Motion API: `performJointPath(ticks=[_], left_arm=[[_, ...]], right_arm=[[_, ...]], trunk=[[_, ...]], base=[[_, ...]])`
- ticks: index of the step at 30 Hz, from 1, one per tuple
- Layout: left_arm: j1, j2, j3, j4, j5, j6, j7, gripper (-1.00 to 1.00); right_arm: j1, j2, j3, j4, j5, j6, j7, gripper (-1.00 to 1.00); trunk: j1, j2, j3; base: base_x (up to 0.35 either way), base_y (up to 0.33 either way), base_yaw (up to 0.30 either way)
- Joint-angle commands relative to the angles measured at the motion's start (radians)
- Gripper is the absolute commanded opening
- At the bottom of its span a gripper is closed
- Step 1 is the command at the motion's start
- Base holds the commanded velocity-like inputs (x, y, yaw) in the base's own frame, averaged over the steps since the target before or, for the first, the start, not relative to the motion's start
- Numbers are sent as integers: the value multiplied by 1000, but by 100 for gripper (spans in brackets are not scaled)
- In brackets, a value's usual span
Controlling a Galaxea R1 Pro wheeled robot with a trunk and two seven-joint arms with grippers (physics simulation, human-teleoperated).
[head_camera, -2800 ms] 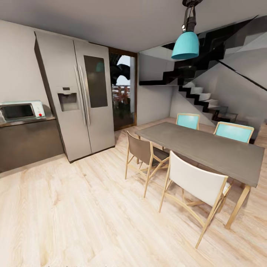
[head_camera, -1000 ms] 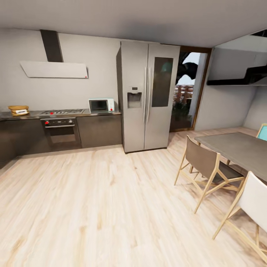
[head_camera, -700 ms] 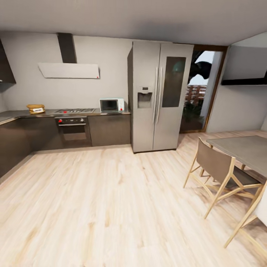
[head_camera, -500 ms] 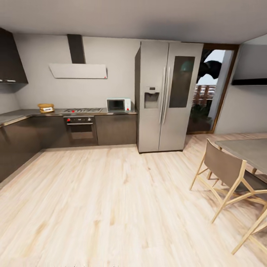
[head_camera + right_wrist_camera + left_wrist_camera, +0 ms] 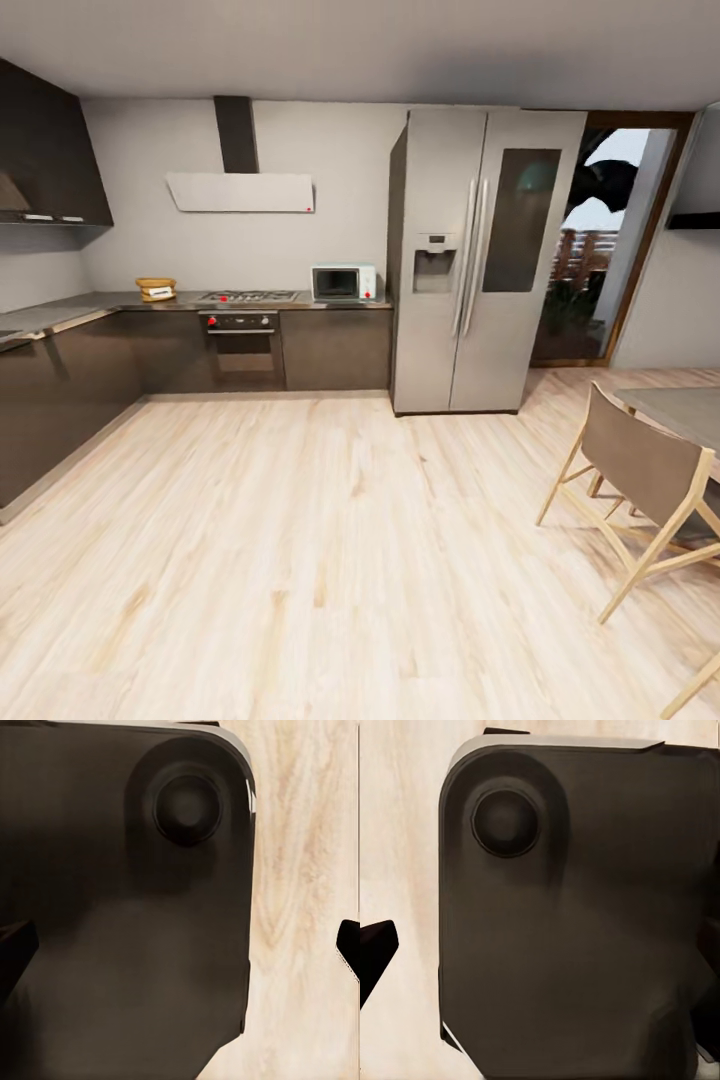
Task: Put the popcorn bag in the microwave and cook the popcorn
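- One small tan popcorn bag (image 5: pixel 156 289) sits on the long grey steel bench (image 5: pixel 70 308), far left of the hob.
- One mint-white microwave (image 5: pixel 344 283) stands beside one tall steel fridge (image 5: pixel 480 260).
- Each wrist view shows dark fingertips; whether either gripper is spread, I cannot tell.

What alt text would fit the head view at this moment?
A kitchen seen across a pale wood floor: the popcorn bag sits on the steel countertop left of the gas hob, the mint-white microwave right of it beside a steel fridge. A dining chair stands at right.
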Motion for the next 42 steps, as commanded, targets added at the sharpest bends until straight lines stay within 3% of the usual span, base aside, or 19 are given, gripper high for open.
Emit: performJointPath(ticks=[1, 34, 37, 39, 42], left_arm=[[0, 0, 0, 0, 8, 1, 0, 100], [0, 1, 1, 1, 14, 6, 12, 100], [0, 1, 2, 0, 35, 5, 12, 100], [0, 1, 0, 0, 69, 6, 12, 100], [0, 1, 1, 0, 81, 6, 12, 100]], right_arm=[[0, 0, 0, 0, 0, -4, 0, 100], [0, 1, 4, 5, 20, -4, 1, 100], [0, 1, 6, 5, 23, -4, 1, 100], [0, 1, 9, 5, 25, -3, 1, 100], [0, 1, 9, 5, 25, -4, 1, 100]], trunk=[[1, 0, -1], [1, 0, -1], [1, 0, -1], [1, 0, -1], [1, 0, -1]], base=[[283, 0, 2], [321, 0, 0], [323, 0, 0], [323, 0, 0], [323, 0, 0]])
